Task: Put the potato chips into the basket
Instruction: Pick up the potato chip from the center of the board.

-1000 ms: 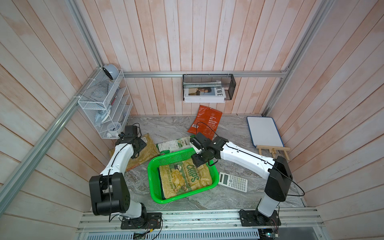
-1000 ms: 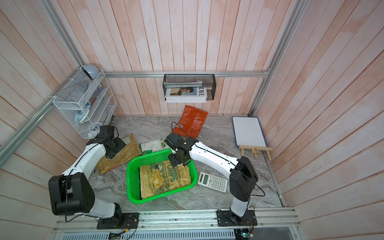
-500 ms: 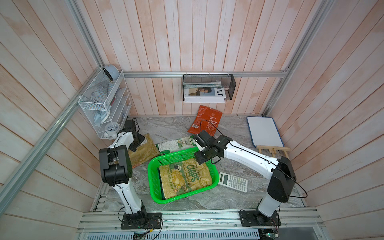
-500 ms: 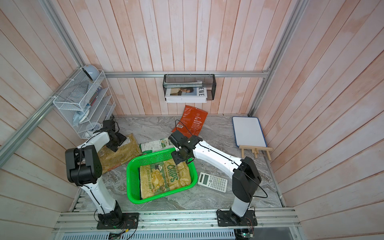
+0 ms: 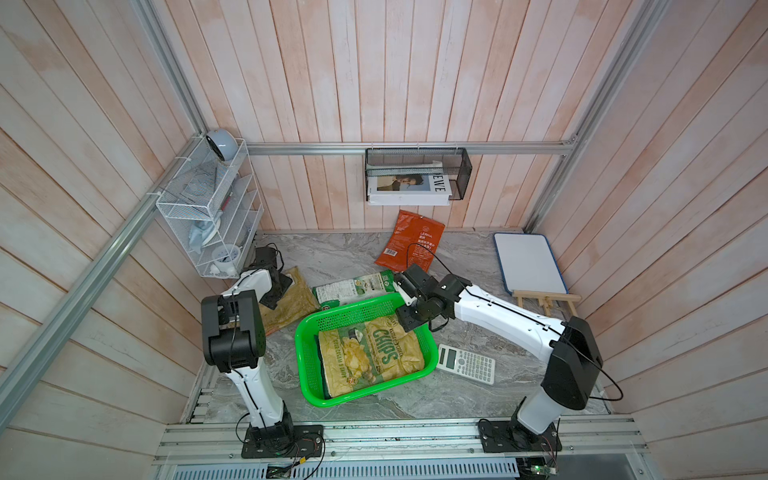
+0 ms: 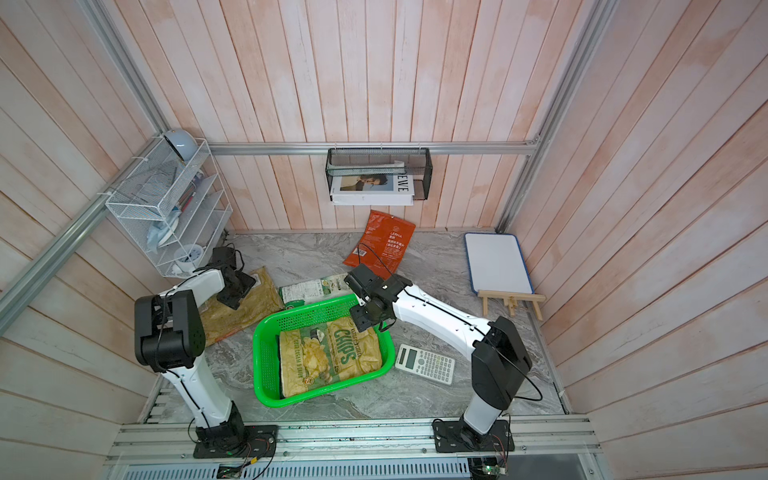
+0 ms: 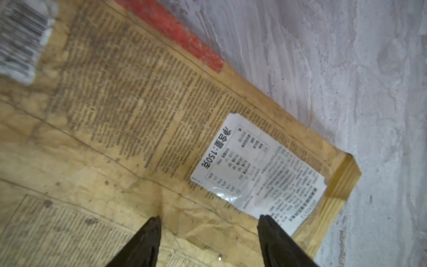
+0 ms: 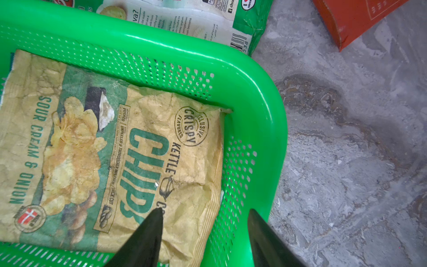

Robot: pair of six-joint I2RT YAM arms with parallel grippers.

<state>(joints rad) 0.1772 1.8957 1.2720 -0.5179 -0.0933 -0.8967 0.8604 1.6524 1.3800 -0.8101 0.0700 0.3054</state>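
Left end effector [image 7: 210,217] jaws apart, empty, directly over flat mustard-brown crinkly bag [image 7: 115,115] lying beside bright green perforated plastic basket [image 5: 305,361]. It's the nearer one. Right end effector [image 8: 205,210] apart too, over basket corner.

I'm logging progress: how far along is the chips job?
Done: the CHIPS bag lies in the basket, a dark bag showing under it. In hand: nothing; the left end effector is open over the mustard bag, the right end effector open above the basket's corner. Left: the mustard bag, the white-green bag and the orange-red bag, all outside it.
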